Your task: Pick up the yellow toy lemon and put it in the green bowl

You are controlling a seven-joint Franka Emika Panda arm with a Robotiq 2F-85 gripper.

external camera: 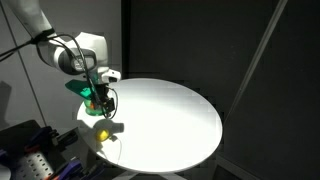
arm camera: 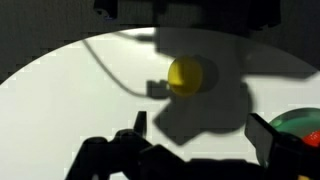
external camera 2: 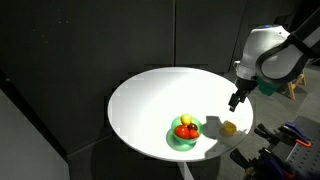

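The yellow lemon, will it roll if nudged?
The lemon looks rounded and lies loose on the smooth table, so a nudge would probably roll it. It is small, so likely light. It looks narrower than the open gripper, so a centred pinch should fit.

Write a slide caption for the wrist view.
Open gripper above the white table, the yellow toy lemon lying in shadow, the green bowl at the right edge.
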